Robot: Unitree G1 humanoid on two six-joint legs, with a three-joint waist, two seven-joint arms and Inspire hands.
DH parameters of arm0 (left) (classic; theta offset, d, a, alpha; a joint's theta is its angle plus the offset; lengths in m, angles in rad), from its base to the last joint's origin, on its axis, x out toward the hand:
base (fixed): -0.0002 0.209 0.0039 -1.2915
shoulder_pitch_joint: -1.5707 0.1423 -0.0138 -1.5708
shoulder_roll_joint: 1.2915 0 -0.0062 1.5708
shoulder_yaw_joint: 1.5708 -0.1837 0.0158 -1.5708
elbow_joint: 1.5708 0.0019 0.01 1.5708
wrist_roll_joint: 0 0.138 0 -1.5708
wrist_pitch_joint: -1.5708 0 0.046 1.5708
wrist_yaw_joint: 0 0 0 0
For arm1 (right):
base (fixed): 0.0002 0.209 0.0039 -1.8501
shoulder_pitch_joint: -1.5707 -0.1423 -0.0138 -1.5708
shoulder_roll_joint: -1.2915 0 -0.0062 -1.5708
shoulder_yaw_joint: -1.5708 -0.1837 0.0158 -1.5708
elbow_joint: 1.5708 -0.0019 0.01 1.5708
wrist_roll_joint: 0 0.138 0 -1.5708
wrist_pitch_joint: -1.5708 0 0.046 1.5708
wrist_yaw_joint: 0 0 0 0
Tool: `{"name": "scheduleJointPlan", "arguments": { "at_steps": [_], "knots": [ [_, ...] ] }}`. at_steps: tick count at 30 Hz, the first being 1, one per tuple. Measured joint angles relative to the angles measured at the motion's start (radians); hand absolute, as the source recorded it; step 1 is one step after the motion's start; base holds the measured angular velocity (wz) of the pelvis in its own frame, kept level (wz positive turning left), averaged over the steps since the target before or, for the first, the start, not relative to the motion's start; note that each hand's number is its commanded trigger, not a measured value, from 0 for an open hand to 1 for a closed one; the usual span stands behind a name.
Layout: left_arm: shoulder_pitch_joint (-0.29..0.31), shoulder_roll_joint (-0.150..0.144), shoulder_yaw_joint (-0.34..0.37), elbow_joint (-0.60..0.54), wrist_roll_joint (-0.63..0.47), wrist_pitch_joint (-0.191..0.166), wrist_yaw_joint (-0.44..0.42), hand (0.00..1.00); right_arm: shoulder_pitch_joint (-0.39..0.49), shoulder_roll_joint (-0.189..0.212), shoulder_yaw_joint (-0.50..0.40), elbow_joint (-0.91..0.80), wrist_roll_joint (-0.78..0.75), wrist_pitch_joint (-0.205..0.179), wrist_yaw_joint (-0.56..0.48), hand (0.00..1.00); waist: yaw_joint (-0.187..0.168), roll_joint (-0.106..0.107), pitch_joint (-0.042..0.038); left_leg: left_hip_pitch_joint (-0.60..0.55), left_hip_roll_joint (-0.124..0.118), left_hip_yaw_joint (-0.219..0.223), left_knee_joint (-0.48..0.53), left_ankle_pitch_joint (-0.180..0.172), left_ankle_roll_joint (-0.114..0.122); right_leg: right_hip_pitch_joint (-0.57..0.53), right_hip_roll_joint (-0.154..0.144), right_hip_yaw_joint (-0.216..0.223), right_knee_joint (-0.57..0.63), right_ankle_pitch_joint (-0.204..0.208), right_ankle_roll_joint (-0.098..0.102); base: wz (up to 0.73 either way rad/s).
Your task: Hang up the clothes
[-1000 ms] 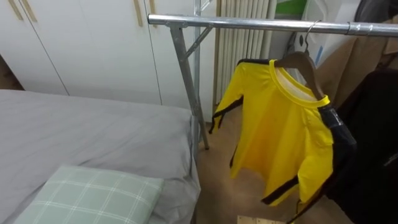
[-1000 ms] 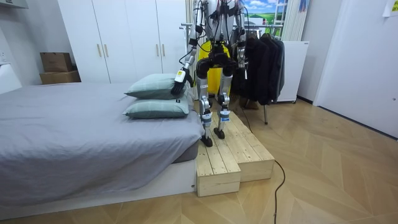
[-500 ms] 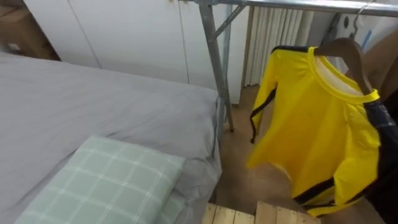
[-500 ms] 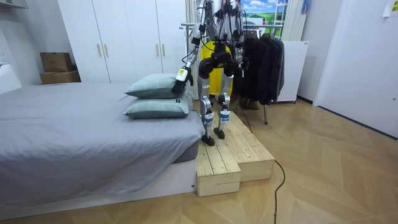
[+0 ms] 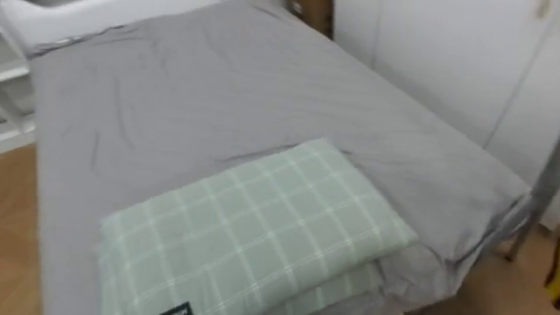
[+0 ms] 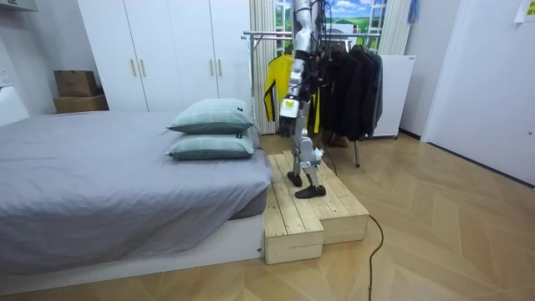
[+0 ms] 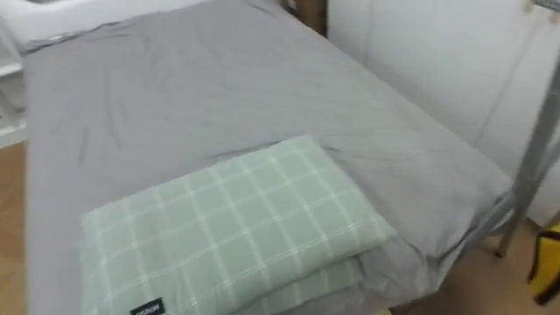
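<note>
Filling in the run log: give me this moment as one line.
yellow shirt: hanging on rack | robot: standing on wooden platform, looking at bed with green pillows | left hand: down at its side

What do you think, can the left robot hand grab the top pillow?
Probably not: the left robot hand hangs by the robot's hip, apart from the top pillow; nothing blocks the way though.

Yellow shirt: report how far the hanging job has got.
Done: the yellow shirt hangs on the rack beside dark clothes. In hand: unclear; the robot stands on the wooden step facing the bed and pillows, left hand low at its side. Left: whether more clothes wait cannot be told.
</note>
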Motion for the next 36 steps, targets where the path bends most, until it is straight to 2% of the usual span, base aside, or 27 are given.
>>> {"name": "scheduleJointPlan", "arguments": {
  "at_steps": [1, 2, 4, 5, 6, 7, 8, 10, 12, 14, 15, 16, 17, 18, 23, 24, 28, 31, 33, 36],
  "knots": [
    [0.007, -0.001, -0.001, 0.0, 0.001, 0.001, 0.001, 0.0, 0.004, 0.0, 0.006, -0.005, 0.003, -0.006, 0.001, 0.0, 0.005, 0.004, -0.0022, 0.0, 0.002, -0.012, -0.008, -0.007, -0.007, 0.002, 0.0, -0.008, 0.005, 0.0, 0.001, 0.47],
    [0.018, -0.002, -0.007, 0.0, 0.005, 0.001, 0.003, 0.0, 0.005, 0.005, 0.028, -0.022, 0.011, -0.007, 0.005, 0.0, 0.013, 0.002, -0.0027, 0.0, 0.003, -0.027, -0.016, -0.005, -0.015, 0.004, -0.013, -0.016, 0.024, -0.002, 0.008, 0.43],
    [0.024, -0.003, -0.018, 0.002, 0.012, 0.002, 0.004, 0.0, 0.008, 0.01, 0.058, -0.033, 0.02, -0.006, 0.023, 0.0, 0.013, 0.001, -0.0031, -0.001, -0.002, -0.052, -0.017, 0.002, -0.01, 0.009, -0.027, 0.012, 0.043, 0.001, 0.022, 0.46],
    [0.026, -0.005, -0.018, 0.002, 0.019, 0.001, 0.007, 0.0, 0.021, 0.015, 0.069, -0.033, 0.019, -0.005, 0.029, 0.0, 0.013, -0.005, -0.0029, -0.001, -0.007, -0.073, -0.019, 0.01, -0.003, 0.012, -0.034, 0.046, 0.051, 0.004, 0.028, 0.46],
    [0.031, -0.006, -0.017, 0.002, 0.021, 0.0, 0.012, 0.0, 0.03, 0.021, 0.07, -0.028, 0.019, -0.004, 0.033, 0.0, 0.012, -0.011, -0.0086, -0.001, -0.017, -0.088, -0.027, 0.019, 0.002, 0.012, -0.042, 0.057, 0.057, 0.005, 0.028, 0.4],
    [0.039, -0.008, -0.017, 0.002, 0.021, 0.0, 0.014, 0.0, 0.032, 0.023, 0.069, -0.024, 0.021, -0.004, 0.035, 0.0, 0.012, -0.011, -0.01, -0.001, -0.021, -0.096, -0.028, 0.02, 0.003, 0.012, -0.046, 0.063, 0.061, 0.006, 0.03, 0.28],
    [0.044, -0.013, -0.017, 0.002, 0.021, 0.0, 0.02, 0.0, 0.038, 0.025, 0.068, -0.021, 0.026, -0.004, 0.035, 0.0, 0.008, -0.009, -0.0115, 0.002, -0.023, -0.105, -0.028, 0.025, 0.005, 0.016, -0.049, 0.09, 0.068, 0.012, 0.039, 0.34],
    [0.046, -0.018, -0.017, 0.007, 0.021, 0.001, 0.027, 0.0, 0.062, 0.026, 0.066, -0.019, 0.037, -0.005, 0.034, 0.0, -0.012, -0.01, -0.011, 0.007, -0.03, -0.14, -0.028, 0.032, 0.012, 0.035, -0.05, 0.166, 0.068, 0.017, 0.047, 0.64],
    [0.046, -0.018, -0.016, 0.009, 0.019, 0.002, 0.028, 0.0, 0.105, 0.03, 0.025, -0.018, 0.058, -0.006, 0.032, 0.0, -0.047, -0.016, -0.0087, 0.009, -0.047, -0.209, -0.029, 0.042, 0.026, 0.058, -0.047, 0.287, 0.062, 0.026, 0.062, 0.91],
    [0.045, -0.018, -0.016, 0.009, 0.02, 0.011, 0.027, 0.0, 0.119, 0.034, -0.001, -0.018, 0.084, -0.006, 0.032, 0.0, -0.053, -0.018, -0.0064, 0.009, -0.055, -0.243, -0.028, 0.048, 0.033, 0.072, -0.044, 0.335, 0.05, 0.034, 0.075, 0.63],
    [0.043, -0.017, -0.015, 0.01, 0.02, 0.016, 0.027, 0.0, 0.123, 0.039, -0.019, -0.017, 0.093, -0.006, 0.032, 0.0, -0.072, -0.019, -0.0031, 0.007, -0.064, -0.28, -0.028, 0.049, 0.038, 0.086, -0.039, 0.37, 0.035, 0.039, 0.089, 0.75],
    [0.045, -0.017, -0.015, 0.012, 0.02, 0.017, 0.026, 0.0, 0.125, 0.042, -0.034, -0.017, 0.097, -0.006, 0.032, 0.0, -0.081, -0.02, -0.0018, 0.006, -0.07, -0.3, -0.028, 0.051, 0.042, 0.097, -0.039, 0.385, 0.027, 0.04, 0.095, 0.99],
    [0.046, -0.017, -0.017, 0.015, 0.015, 0.017, 0.024, 0.0, 0.133, 0.044, -0.055, -0.017, 0.121, -0.006, 0.026, 0.0, -0.101, -0.022, -0.0009, 0.005, -0.082, -0.335, -0.026, 0.054, 0.048, 0.11, -0.034, 0.461, 0.019, 0.038, 0.109, 0.99],
    [0.044, -0.016, -0.016, 0.014, 0.009, 0.016, 0.024, 0.0, 0.143, 0.043, -0.068, -0.017, 0.14, -0.006, 0.017, 0.0, -0.106, -0.024, -0.0001, 0.005, -0.093, -0.364, -0.025, 0.057, 0.053, 0.122, -0.025, 0.509, 0.01, 0.037, 0.119, 0.85],
    [0.056, -0.012, 0.007, 0.012, 0.016, 0.014, 0.026, 0.0, 0.182, 0.045, -0.085, -0.016, 0.194, -0.005, -0.009, 0.0, -0.105, -0.035, 0.0005, 0.004, -0.124, -0.434, -0.023, 0.063, 0.063, 0.154, -0.028, 0.515, -0.012, 0.029, 0.14, 0.39],
    [0.055, -0.011, 0.01, 0.012, 0.015, 0.013, 0.026, 0.0, 0.188, 0.046, -0.086, -0.017, 0.194, -0.004, -0.01, 0.0, -0.105, -0.04, -0.0002, 0.002, -0.13, -0.45, -0.023, 0.063, 0.064, 0.159, -0.026, 0.54, -0.018, 0.026, 0.144, 0.42],
    [0.049, -0.012, 0.012, 0.014, 0.008, -0.003, 0.027, 0.0, 0.174, 0.047, -0.084, -0.022, 0.153, -0.005, -0.007, 0.0, -0.097, -0.047, -0.0002, 0.0, -0.137, -0.457, -0.023, 0.064, 0.065, 0.16, -0.026, 0.572, -0.021, 0.022, 0.15, 0.14],
    [0.053, -0.022, 0.011, 0.016, -0.014, -0.009, 0.051, 0.0, 0.155, 0.052, -0.081, -0.02, 0.129, -0.005, -0.008, 0.0, -0.096, -0.054, -0.0003, 0.0, -0.14, -0.462, -0.024, 0.064, 0.065, 0.163, -0.018, 0.648, -0.024, 0.019, 0.153, 0.11],
    [0.056, -0.024, 0.01, 0.016, -0.014, -0.013, 0.065, 0.0, 0.142, 0.062, -0.079, -0.02, 0.11, -0.005, -0.008, 0.0, -0.096, -0.061, 0.0033, 0.004, -0.14, -0.468, -0.024, 0.063, 0.066, 0.176, -0.01, 0.691, -0.037, 0.018, 0.153, 0.1],
    [0.055, -0.027, 0.009, 0.011, -0.011, -0.029, 0.091, 0.0, 0.127, 0.068, -0.036, -0.021, 0.082, -0.005, -0.003, 0.0, -0.09, -0.067, 0.0065, 0.001, -0.141, -0.482, -0.024, 0.061, 0.067, 0.18, -0.005, 0.703, -0.044, 0.018, 0.153, 0.12]
  ]
}}
